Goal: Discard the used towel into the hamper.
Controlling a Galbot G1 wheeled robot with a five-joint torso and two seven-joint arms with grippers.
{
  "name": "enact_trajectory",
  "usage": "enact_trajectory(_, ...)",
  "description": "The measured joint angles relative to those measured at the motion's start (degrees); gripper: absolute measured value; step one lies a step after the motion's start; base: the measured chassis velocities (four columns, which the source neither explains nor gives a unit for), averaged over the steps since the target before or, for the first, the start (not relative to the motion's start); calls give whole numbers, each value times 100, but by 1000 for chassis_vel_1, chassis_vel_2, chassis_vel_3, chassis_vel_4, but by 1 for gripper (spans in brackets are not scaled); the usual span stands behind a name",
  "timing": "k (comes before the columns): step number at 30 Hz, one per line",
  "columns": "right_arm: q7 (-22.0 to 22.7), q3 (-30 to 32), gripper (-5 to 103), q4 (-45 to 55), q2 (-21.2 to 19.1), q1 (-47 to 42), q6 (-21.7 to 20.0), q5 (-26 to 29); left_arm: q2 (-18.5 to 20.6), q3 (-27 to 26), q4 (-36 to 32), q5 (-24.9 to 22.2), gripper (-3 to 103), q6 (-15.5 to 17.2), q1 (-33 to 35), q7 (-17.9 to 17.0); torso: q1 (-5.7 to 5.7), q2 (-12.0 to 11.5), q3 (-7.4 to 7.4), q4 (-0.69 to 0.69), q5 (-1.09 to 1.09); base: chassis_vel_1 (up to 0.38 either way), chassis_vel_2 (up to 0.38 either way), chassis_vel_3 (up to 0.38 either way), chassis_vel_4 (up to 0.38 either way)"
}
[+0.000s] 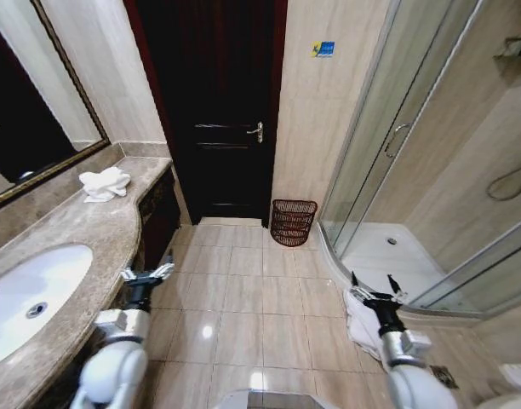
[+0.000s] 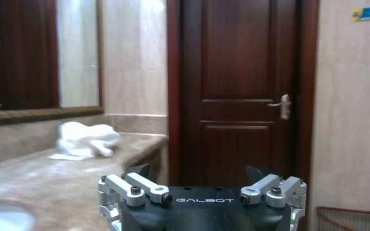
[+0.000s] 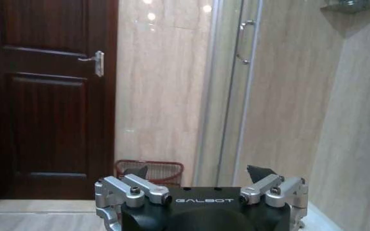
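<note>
A crumpled white towel [image 1: 105, 183] lies on the far end of the marble counter [image 1: 90, 230], below the mirror; it is also in the left wrist view [image 2: 82, 139]. The hamper [image 1: 293, 221], a small reddish-brown ribbed basket, stands on the floor against the wall between door and shower, and the right wrist view [image 3: 150, 172] has it behind the fingers. My left gripper [image 1: 147, 274] hovers beside the counter's edge, open and holding nothing, well short of the towel. My right gripper [image 1: 373, 285] is open over the floor near the shower base.
A white sink [image 1: 31, 298] is set in the near counter. A dark wooden door [image 1: 214, 111] is shut straight ahead. The glass shower enclosure [image 1: 414, 170] fills the right. A white cloth [image 1: 360, 322] lies on the tiles under my right arm. Tiled floor stretches toward the hamper.
</note>
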Motion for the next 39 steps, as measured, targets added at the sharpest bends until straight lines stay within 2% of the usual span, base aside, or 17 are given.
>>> enact_trajectory(6, -11, 4, 100, 16, 11, 7, -13, 14, 60, -89, -94, -80, 100, 63, 134, 36, -1, 0, 0, 0, -3, 0, 0, 0, 0)
enact_trajectory(9, 14, -24, 100, 415, 206, 36, 57, 30, 72, -66, -97, 32, 100, 54, 101, 57, -1, 0, 0, -3, 1, 0, 0, 0, 0)
enact_trajectory(10, 78, -111, 100, 634, 326, 88, 104, -33, 90, -29, -109, 135, 100, 21, 66, 77, -2, 1, -1, -6, -16, 0, 0, 0, 0)
enact_trajectory(11, 100, -273, 100, 651, 386, 168, 85, -131, 97, -2, -122, 156, 100, 20, 43, 86, -2, 0, -1, -7, -4, 0, 0, 0, 0)
enact_trajectory(12, 110, -534, 100, 694, 504, 312, 4, -349, 107, 47, -190, 169, 100, 66, -23, 91, -1, 0, 0, 0, 0, 0, 0, 0, 0)
enact_trajectory(15, 17, -714, 100, 694, 616, 370, -48, -587, 106, 101, -266, 154, 100, 192, -125, 89, -1, 0, -1, 0, -5, 0, 0, 0, 0)
enact_trajectory(23, 66, -773, 100, 537, 587, 503, -43, -795, -26, 288, -427, 171, 100, 482, -386, 17, -1, 0, 0, -1, -1, 0, 0, 0, 0)
enact_trajectory(32, 95, -655, 100, 514, 476, 534, -35, -756, -23, 413, -137, 255, 100, 390, -725, 127, -1, 0, 0, -2, -1, 0, 0, 0, 0)
enact_trajectory(39, 30, -685, 100, 832, 485, 403, -129, -648, -82, 353, -227, 248, 100, 379, -527, 255, -1, 0, 0, -1, -2, 0, 0, 0, 0)
